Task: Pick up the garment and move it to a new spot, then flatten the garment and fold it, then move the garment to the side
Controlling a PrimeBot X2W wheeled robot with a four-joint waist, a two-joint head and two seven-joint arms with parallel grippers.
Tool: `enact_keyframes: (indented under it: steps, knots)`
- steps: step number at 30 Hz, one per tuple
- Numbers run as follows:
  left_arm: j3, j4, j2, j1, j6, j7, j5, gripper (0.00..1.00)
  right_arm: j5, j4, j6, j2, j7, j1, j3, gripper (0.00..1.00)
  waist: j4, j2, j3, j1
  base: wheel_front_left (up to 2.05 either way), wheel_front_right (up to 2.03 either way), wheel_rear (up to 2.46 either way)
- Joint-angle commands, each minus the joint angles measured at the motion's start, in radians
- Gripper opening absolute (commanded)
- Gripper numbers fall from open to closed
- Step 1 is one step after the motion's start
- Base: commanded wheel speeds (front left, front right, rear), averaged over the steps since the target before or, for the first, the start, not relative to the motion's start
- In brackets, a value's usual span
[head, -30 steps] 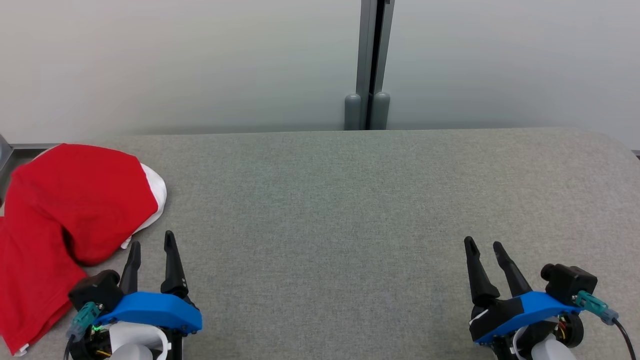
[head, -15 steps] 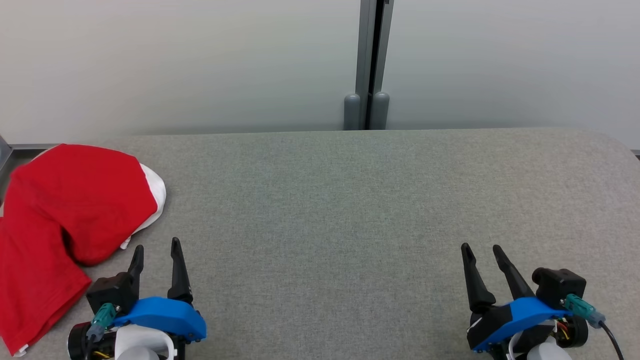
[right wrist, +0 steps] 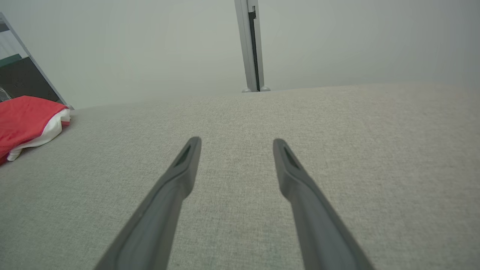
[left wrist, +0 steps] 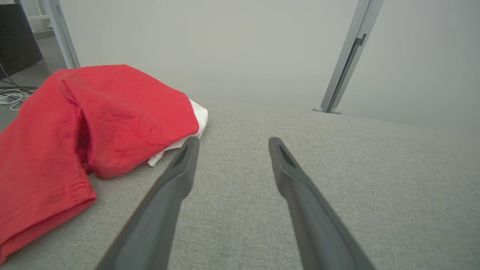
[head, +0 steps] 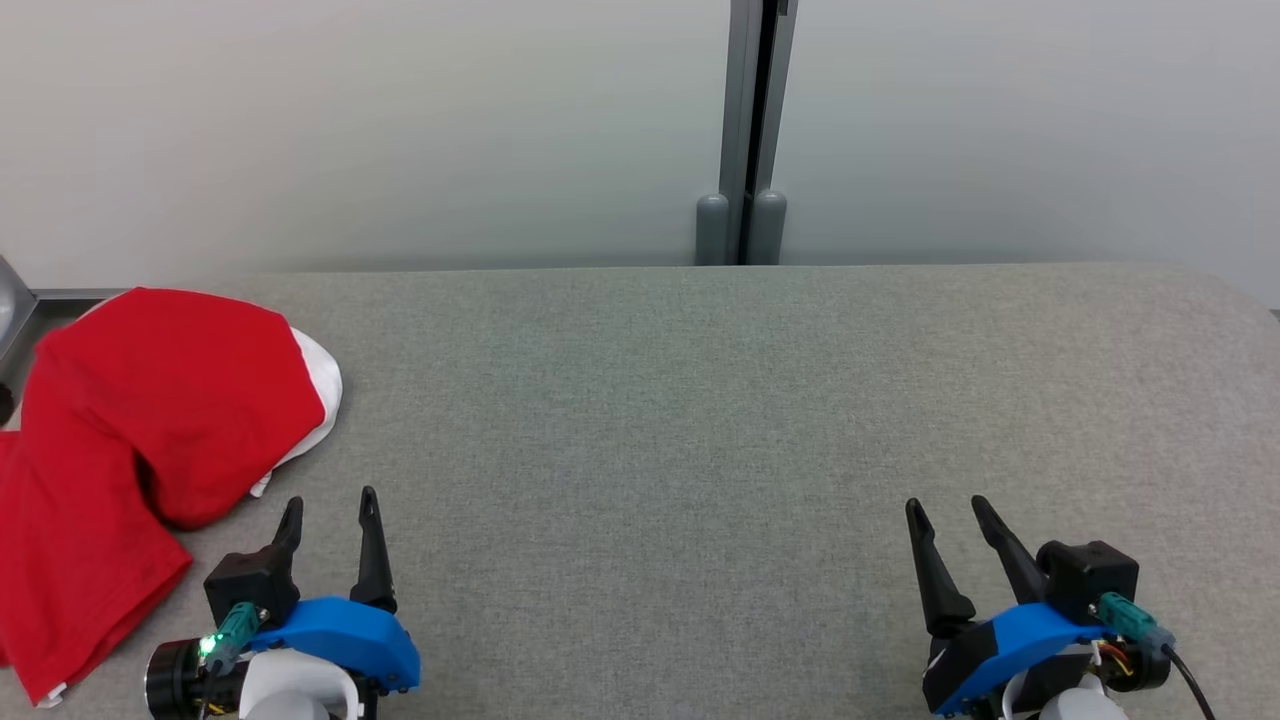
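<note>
A: Garment first, where is it?
B: Crumpled at the far left of the grey cloth-covered table, red with white showing at its right edge.
A: And the left gripper?
B: Just right of the garment, near it but apart, fingers spread wide, holding nothing.
A: Further along?
B: Bare table, with a grey post behind its far edge.
A: The right gripper?
B: Well apart at the lower right, equally wide, empty.
</note>
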Motion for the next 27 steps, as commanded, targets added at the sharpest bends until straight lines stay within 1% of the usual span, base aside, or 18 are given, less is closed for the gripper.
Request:
enact_keyframes:
  steps: [1, 9, 19, 27]
  knots:
    - [0.002, 0.002, 0.002, -0.021, 0.001, -0.007, 0.017, 1.00, -0.018, 0.002, 0.002, -0.008, -0.007, -0.020, 0.002, 1.00, 0.001, 0.0000, 0.000, 0.0000, 0.00, 0.00, 0.00]
    - [0.002, 0.034, 0.002, -0.033, 0.007, -0.021, 0.068, 1.00, -0.086, 0.021, 0.003, -0.008, -0.023, -0.021, -0.017, 1.00, 0.005, 0.0000, -0.002, 0.0000, 0.00, 0.00, 0.00]
    - [0.011, 0.038, 0.002, -0.030, 0.004, -0.021, 0.042, 1.00, -0.069, 0.032, 0.003, -0.008, -0.021, -0.003, -0.060, 1.00, 0.005, 0.0000, -0.003, 0.0000, 0.00, 0.00, 0.00]
    - [0.010, 0.046, 0.002, -0.040, 0.011, -0.021, 0.031, 1.00, -0.062, 0.047, 0.003, -0.008, -0.021, -0.009, -0.064, 1.00, 0.004, 0.0000, 0.000, 0.0000, 0.00, 0.00, 0.00]
